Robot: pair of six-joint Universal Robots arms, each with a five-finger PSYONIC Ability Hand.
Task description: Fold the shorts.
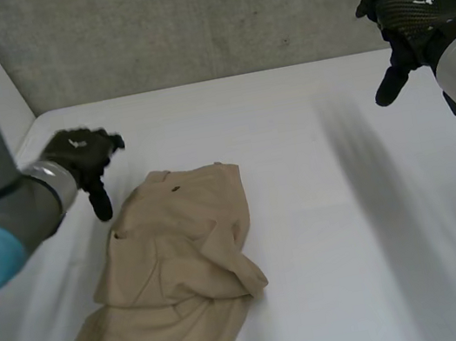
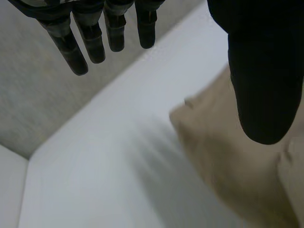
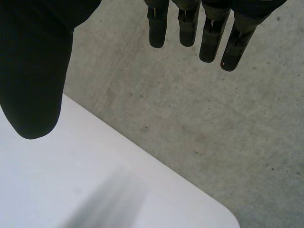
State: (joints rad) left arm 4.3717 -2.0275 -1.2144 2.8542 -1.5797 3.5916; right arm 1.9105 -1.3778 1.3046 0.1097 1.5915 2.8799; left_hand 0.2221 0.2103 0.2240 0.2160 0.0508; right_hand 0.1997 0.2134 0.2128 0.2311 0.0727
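The white table (image 1: 336, 231) takes most of the scene, and behind it stands a grey concrete wall (image 1: 185, 28). The beige shorts (image 1: 175, 268) lie rumpled on the table, with the waistband on the side toward the wall and the leg hems on the side toward the robot.

I judge that one fold is already made. The shorts look narrow, as if one leg is laid over the other. One edge is bunched up near the middle, on the side toward the right arm. The cloth is long, so a second fold, waistband to hem, seems to be left, and some smoothing too.

The left hand (image 1: 80, 157) hangs just beside the waistband corner of the shorts. Its fingers (image 2: 90, 42) are straight and apart from the thumb (image 2: 263, 85), and it holds nothing. The right hand (image 1: 413, 14) is raised well apart from the shorts, near the wall. Its fingers (image 3: 209, 33) are also spread from the thumb (image 3: 33, 71), and it is empty.
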